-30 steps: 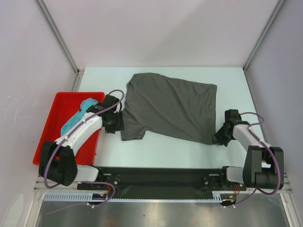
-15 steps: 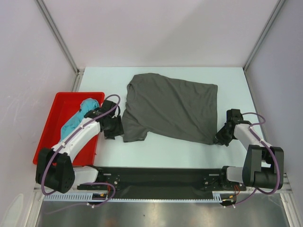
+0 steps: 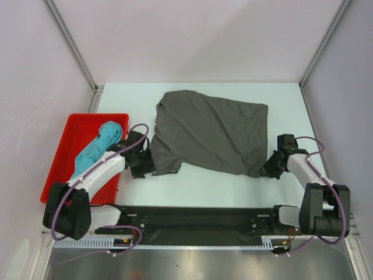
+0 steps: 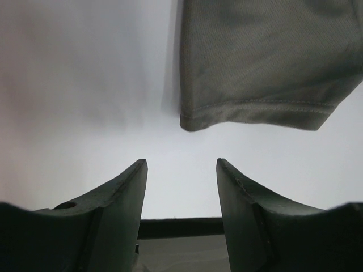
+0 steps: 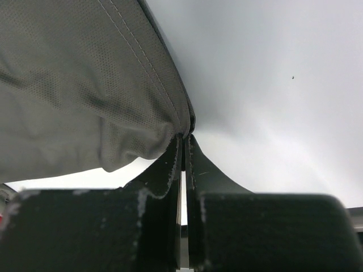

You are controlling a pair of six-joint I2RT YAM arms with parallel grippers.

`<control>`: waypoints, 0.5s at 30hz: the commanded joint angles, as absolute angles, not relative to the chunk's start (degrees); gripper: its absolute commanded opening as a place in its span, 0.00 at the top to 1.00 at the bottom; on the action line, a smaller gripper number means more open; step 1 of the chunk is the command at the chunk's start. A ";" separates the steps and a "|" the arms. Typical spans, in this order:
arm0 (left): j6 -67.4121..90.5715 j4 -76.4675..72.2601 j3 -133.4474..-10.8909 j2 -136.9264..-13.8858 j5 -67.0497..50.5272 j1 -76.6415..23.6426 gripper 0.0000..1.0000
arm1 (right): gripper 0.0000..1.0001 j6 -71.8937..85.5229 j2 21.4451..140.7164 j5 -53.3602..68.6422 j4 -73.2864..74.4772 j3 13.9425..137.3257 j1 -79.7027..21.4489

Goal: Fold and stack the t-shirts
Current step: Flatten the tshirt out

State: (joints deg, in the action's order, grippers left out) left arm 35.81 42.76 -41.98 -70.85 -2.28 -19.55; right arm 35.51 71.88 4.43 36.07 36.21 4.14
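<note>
The dark grey t-shirt (image 3: 210, 131) lies spread flat in the middle of the white table. My left gripper (image 3: 145, 165) is open and empty, just left of the shirt's near-left sleeve; in the left wrist view the sleeve hem (image 4: 261, 107) lies a little beyond my fingertips (image 4: 181, 164). My right gripper (image 3: 269, 169) is shut on the shirt's near-right corner; in the right wrist view the hem (image 5: 170, 107) is pinched between my fingertips (image 5: 185, 139). The teal t-shirt (image 3: 98, 149) lies bunched in the red tray (image 3: 70, 140).
The red tray stands at the table's left edge, beside my left arm. White walls with metal frame posts close in the back and both sides. A black rail (image 3: 198, 219) runs along the near edge.
My left gripper has pulled back toward the near edge, along the shirt's left sleeve. My right gripper has stayed shut on the shirt's corner, barely moving.
</note>
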 commanded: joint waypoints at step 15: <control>36.04 36.74 -45.88 -80.59 1.84 -19.86 0.51 | 1.00 34.01 71.28 5.89 35.33 36.48 3.96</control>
State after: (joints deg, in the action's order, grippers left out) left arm 36.03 37.98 -43.03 -80.07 -0.05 -19.55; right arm 34.85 71.88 5.48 35.86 36.21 4.14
